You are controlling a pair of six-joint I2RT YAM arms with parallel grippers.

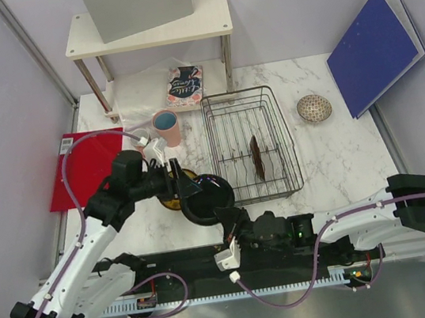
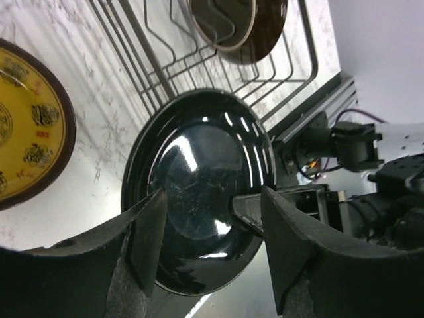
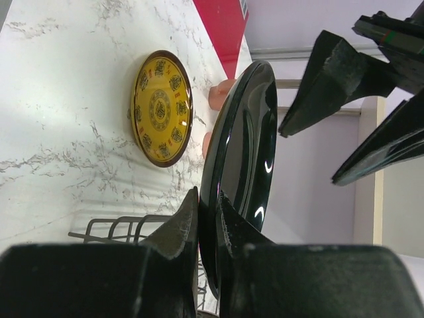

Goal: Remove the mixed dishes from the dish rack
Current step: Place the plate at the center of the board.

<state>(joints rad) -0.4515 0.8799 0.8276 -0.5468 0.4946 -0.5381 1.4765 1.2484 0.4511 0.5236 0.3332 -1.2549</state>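
Black plate (image 1: 205, 200) is held roughly flat, rim pinched by the right hand (image 3: 207, 202), near the dish rack (image 1: 292, 155). The left hand (image 2: 212, 199) is spread, just short of its face. I'd have it clamp firmly before the right lets go.

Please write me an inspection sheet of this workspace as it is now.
Surface: marble table, no spill seen.
Job's things: dish rack holds one plate; black plate held roughly flat; yellow plate, pink cup, speckled bowl on table.
Clutter: red board, book, blue binder.
Grippers: right gripper pinches black plate's rim; left gripper open, apart from it.
Cables: purple cables along both arms.
Surroundings: white shelf, plain walls.
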